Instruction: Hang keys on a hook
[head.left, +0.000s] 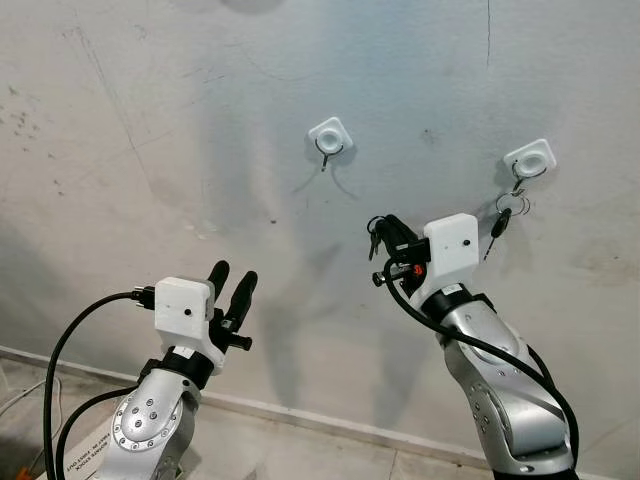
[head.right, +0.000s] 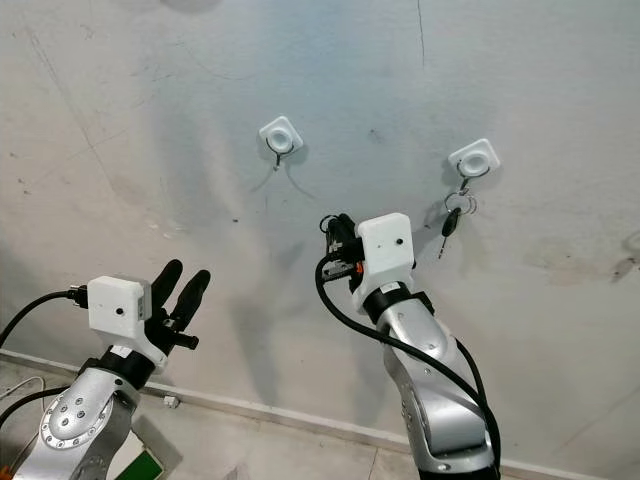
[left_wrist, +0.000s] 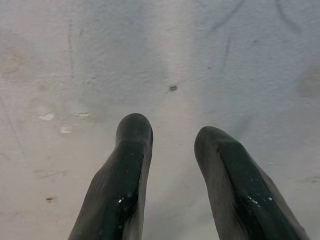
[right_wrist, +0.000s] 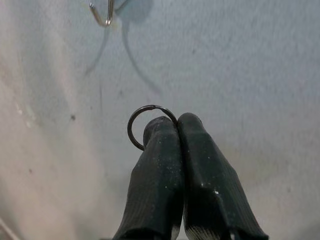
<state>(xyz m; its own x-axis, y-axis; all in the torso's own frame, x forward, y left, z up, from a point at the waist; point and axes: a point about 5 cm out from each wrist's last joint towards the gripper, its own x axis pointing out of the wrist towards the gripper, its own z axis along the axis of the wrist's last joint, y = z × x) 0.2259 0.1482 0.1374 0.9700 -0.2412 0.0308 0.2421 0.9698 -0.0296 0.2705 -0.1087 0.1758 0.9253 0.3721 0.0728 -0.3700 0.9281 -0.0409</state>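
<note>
So the robot's facing a scuffed grey wall (head.left: 150, 120) with 2 white hooks stuck on it. The left hook (head.left: 330, 135) is a small white square pad with a bare metal hook hanging off the bottom, nothing on it. The right hook (head.left: 529, 158) already has a set of keys (head.left: 503, 216) dangling from it, a ring plus a dark key hanging just below the pad. The right gripper (head.left: 380, 232) is raised up in front of the wall, below the empty hook and a bit to its right, and well left of the hook that's loaded. Its 2 black fingers are pressed tight together and clamped on a key ring (right_wrist: 145, 126); in the right wrist view you can see the thin metal ring sticking out past the fingertips (right_wrist: 160, 131), with the metal end of the empty hook up near the edge of the shot, still well apart from the ring. From the head camera there's a small dark bunch at the tips of that gripper, which looks like the keys on that ring, but it's too small to make out properly. The left gripper (head.left: 232, 283) is held lower down and off to the left, pointing up at bare wall, fingers (left_wrist: 131, 150) spread apart with nothing between them. A pale baseboard (head.left: 300, 415) runs along the bottom of the wall where it meets the floor.
</note>
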